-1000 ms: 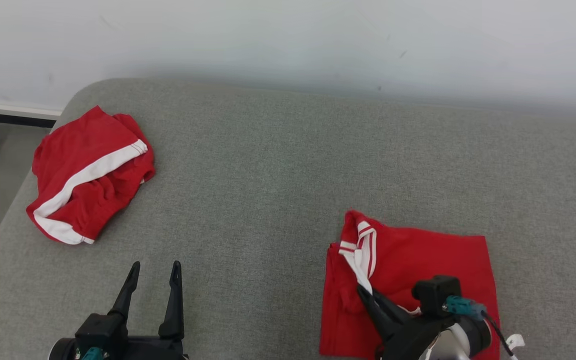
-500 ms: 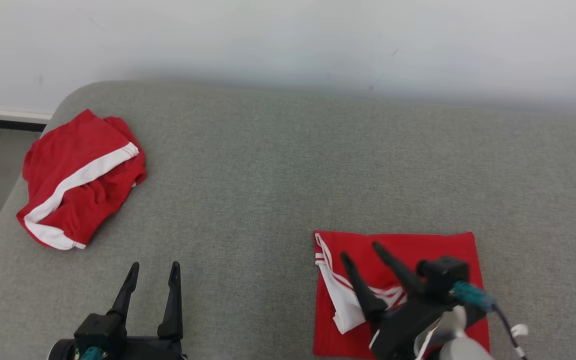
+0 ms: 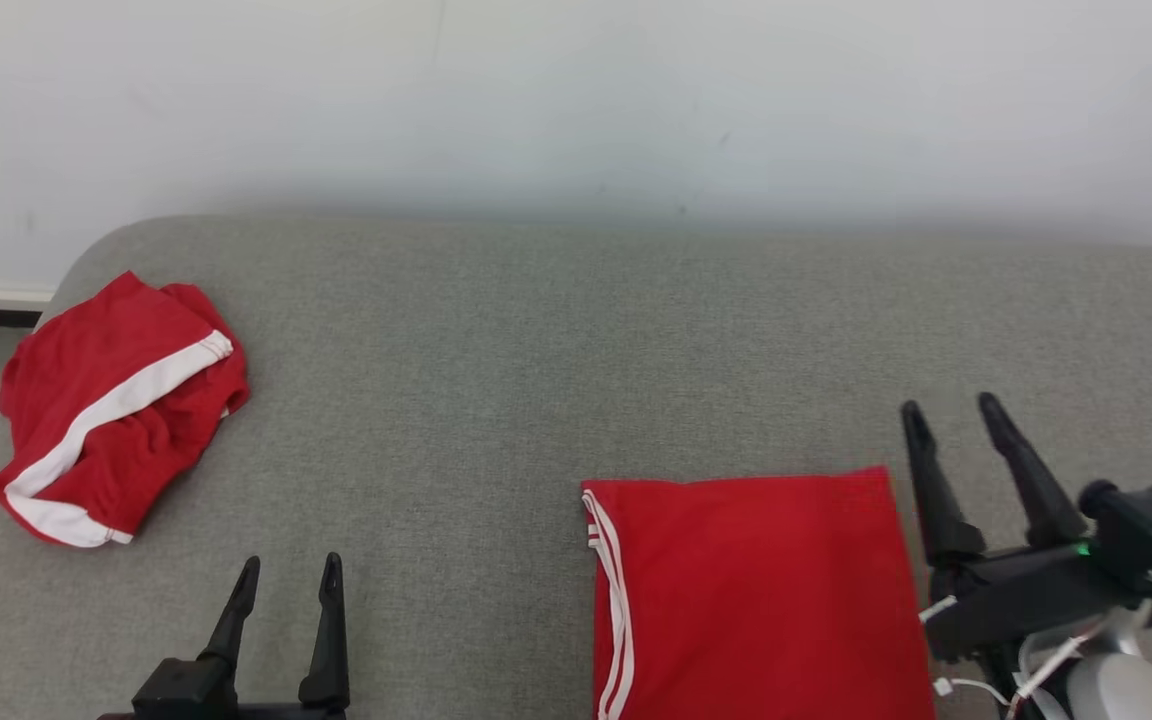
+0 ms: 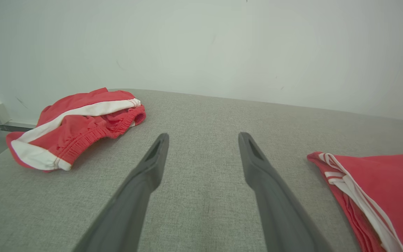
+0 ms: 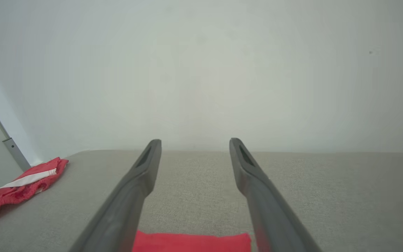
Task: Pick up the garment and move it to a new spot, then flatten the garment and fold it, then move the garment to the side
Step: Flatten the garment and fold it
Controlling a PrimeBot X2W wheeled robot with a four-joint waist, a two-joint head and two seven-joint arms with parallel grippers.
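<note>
A red garment [image 3: 756, 590] with thin white stripes along its left edge lies folded flat on the grey cushion [image 3: 536, 340], near the front right; it shows too in the left wrist view [image 4: 380, 189] and the right wrist view [image 5: 191, 242]. My right gripper [image 3: 954, 412] stands open just right of the garment's far right corner, nothing between its fingers. My left gripper [image 3: 288, 568] is open at the front left, over bare cushion, well apart from the garment.
A second red garment [image 3: 106, 400] with a broad white band lies crumpled at the cushion's far left edge, also in the left wrist view [image 4: 79, 122] and the right wrist view [image 5: 16, 189]. A pale wall [image 3: 576, 100] runs behind. The cushion's left edge drops to the floor.
My right gripper let go of the garment's white-striped edge, opened, and drew back to the right. The garment settled into a flat rectangle. The head camera also tilted up.
</note>
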